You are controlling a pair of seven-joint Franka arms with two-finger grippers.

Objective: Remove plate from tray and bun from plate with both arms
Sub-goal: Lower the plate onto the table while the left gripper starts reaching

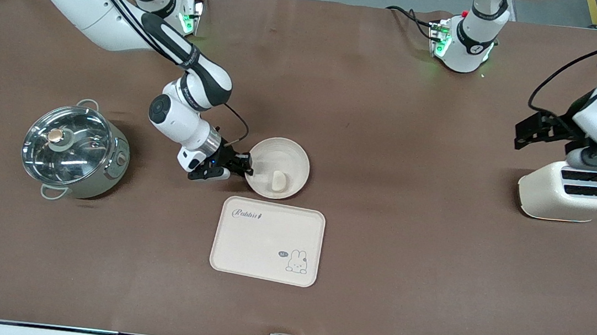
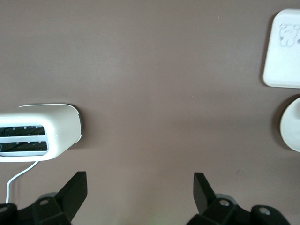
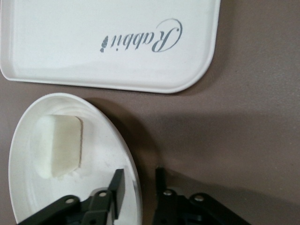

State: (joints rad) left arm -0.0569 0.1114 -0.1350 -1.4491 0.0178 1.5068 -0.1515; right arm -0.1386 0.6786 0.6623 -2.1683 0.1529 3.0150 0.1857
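We see the right gripper (image 1: 245,168) low at the rim of the plate (image 1: 278,167), its two black fingers (image 3: 117,187) set either side of that rim, one inside the plate and one outside. A narrow gap shows between them and the rim, so we judge the hold is being let go rather than kept; the plate looks to be resting on the brown bench (image 1: 392,116) on its own.

The plate sits just beside the tray (image 1: 267,241), farther from the front camera than it, and clear of it. The tray, marked "Rabbit" with a small bunny drawing, lies bare. We take this as the first half of the task done.

The bun (image 1: 279,180), a small pale piece, lies inside the plate, toward the side nearest the tray. It has not been lifted out yet.

The left gripper (image 2: 140,187) moves with its fingers spread wide and holding nothing, over the bench by the cream toaster (image 1: 576,192). A steel pot (image 1: 75,151) with a glass lid stands toward the right arm's end.
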